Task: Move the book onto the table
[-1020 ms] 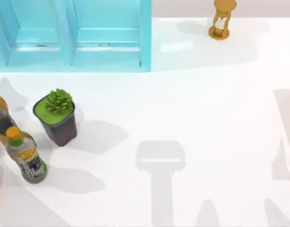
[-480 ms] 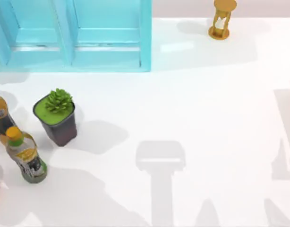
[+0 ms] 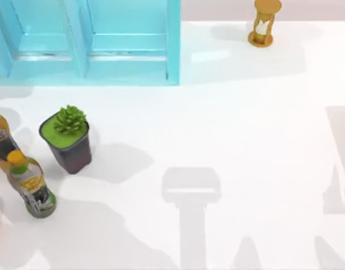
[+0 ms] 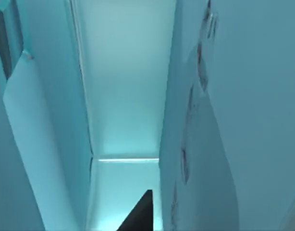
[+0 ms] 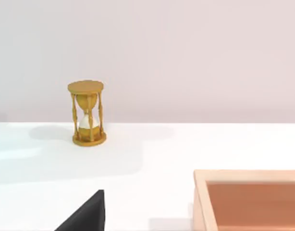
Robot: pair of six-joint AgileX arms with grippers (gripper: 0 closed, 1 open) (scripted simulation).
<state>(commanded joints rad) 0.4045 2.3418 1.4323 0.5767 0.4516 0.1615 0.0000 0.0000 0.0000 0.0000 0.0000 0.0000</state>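
My left claw [image 4: 138, 214] deep in blue cabinet [image 3: 88, 42] compartment; grip state unclear. Succulent in dark pot [image 3: 68, 143] on worktop [image 3: 245, 140].

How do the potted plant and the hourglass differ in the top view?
The potted plant has a dark, squarish pot with a green succulent and stands near the table's left; the hourglass is a slim golden-brown frame with white sand, at the far edge, right of the shelf cabinet. Both stand upright.

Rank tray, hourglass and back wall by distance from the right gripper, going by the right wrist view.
1. The tray: on the table, close by the right gripper.
2. The hourglass: upright, farther back on the table.
3. The back wall: beyond the table's far edge.
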